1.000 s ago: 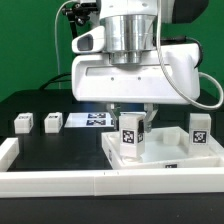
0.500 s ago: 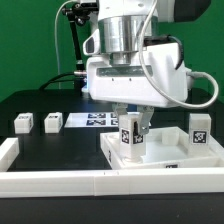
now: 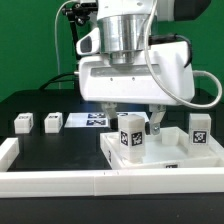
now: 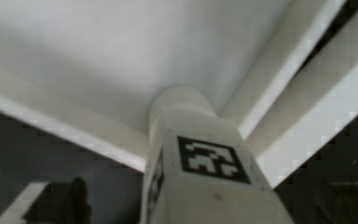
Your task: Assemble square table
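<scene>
The fingers [image 3: 155, 124] are released and spread wide. They hang on either side of an upright table leg [image 3: 130, 136] without touching it. In the exterior view one finger shows clear of the leg on that view's right, and the other shows just to the left of the leg.

The leg stands in the near corner of the square table top [image 3: 170, 152], on the exterior view's left. The top lies rim-up on the black bench [image 3: 60, 145]. A second leg [image 3: 198, 130] stands upright in the top's near corner on the exterior view's right.

Two loose legs [image 3: 22, 122] [image 3: 52, 122] sit side by side on the bench, well apart from the top, toward the exterior view's left. The marker board [image 3: 95, 120] lies flat between them and the top. A white rail [image 3: 60, 182] runs along the near edge of the bench.

The wrist view looks down the released leg [image 4: 190, 125], its tag [image 4: 211, 160] facing the camera. The top's white inner face [image 4: 87, 60] and rim lie behind it. The dark fingers [image 4: 60, 200] are blurred on both sides, with open gaps to the leg.
</scene>
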Motion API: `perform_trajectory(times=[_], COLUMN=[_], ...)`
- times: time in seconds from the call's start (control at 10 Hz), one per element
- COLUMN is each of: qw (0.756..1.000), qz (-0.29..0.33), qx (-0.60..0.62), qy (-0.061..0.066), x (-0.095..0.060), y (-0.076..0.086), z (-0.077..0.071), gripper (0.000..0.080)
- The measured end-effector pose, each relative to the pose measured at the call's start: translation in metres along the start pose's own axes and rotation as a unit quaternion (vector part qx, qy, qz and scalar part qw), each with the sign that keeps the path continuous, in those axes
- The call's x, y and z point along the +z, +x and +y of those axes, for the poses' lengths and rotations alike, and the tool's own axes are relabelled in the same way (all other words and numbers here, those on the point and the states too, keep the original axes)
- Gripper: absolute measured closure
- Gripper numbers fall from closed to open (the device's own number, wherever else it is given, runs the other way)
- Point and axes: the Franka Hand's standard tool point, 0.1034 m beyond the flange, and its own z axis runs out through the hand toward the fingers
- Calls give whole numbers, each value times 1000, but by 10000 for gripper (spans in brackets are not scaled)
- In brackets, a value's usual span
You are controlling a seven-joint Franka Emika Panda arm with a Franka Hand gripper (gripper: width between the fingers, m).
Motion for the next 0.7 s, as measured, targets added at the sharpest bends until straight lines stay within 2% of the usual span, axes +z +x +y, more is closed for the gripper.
perform_trajectory(times=[0.4, 0.7], qw=[990, 955], qz=[1, 13], qx=[-142, -298], qy=[0, -10], x=[0, 1], y=[1, 1], z=[1, -1], gripper=[150, 150])
